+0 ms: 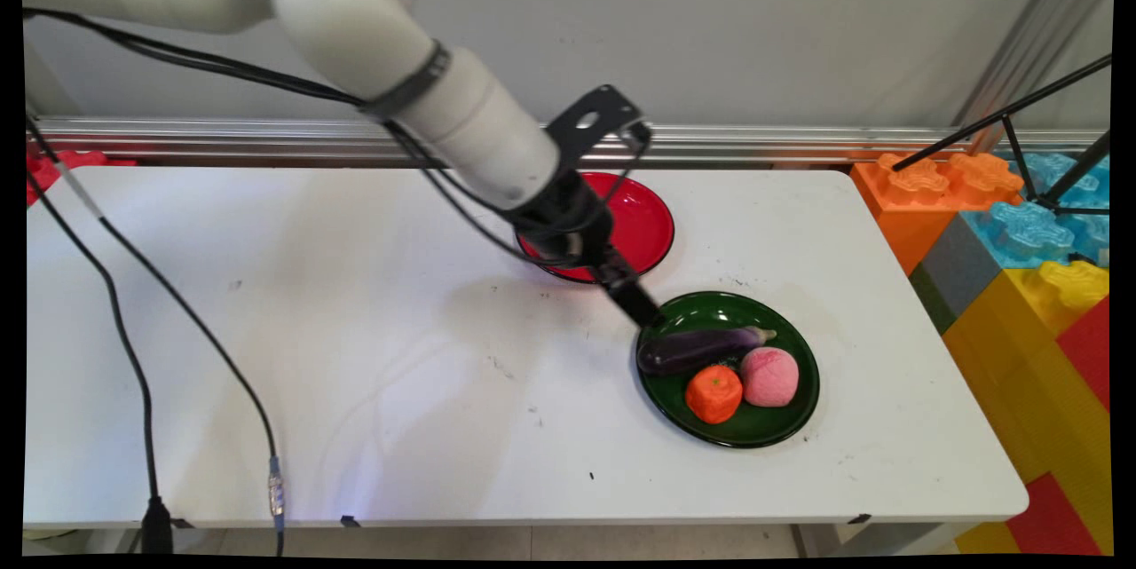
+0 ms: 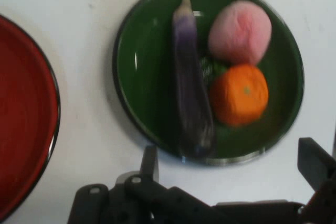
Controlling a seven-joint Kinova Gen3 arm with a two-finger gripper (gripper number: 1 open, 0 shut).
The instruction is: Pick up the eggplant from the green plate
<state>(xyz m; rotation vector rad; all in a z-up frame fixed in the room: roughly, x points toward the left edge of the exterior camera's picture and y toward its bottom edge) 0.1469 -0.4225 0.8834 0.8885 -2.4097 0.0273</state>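
White table (image 1: 355, 356); spread claw (image 2: 231, 169) empty beside eggplant (image 2: 191, 103)

Two plates sit on the table (image 1: 355, 329) right of centre: one plate (image 1: 639, 223) towards the back, partly behind the arm, and the other plate (image 1: 781, 338) nearer the camera and to its right, the two close but apart. On that nearer plate the eggplant (image 1: 701, 349) lies lengthwise across the middle, with the orange (image 1: 713, 393) just in front of it and the peach (image 1: 769, 376) right beside the orange, the three bunched together. The gripper (image 1: 643, 307) hangs over the nearer plate's back-left rim, just behind the eggplant's fat end, and building blocks (image 1: 1021, 223) stack up off the table's right end.
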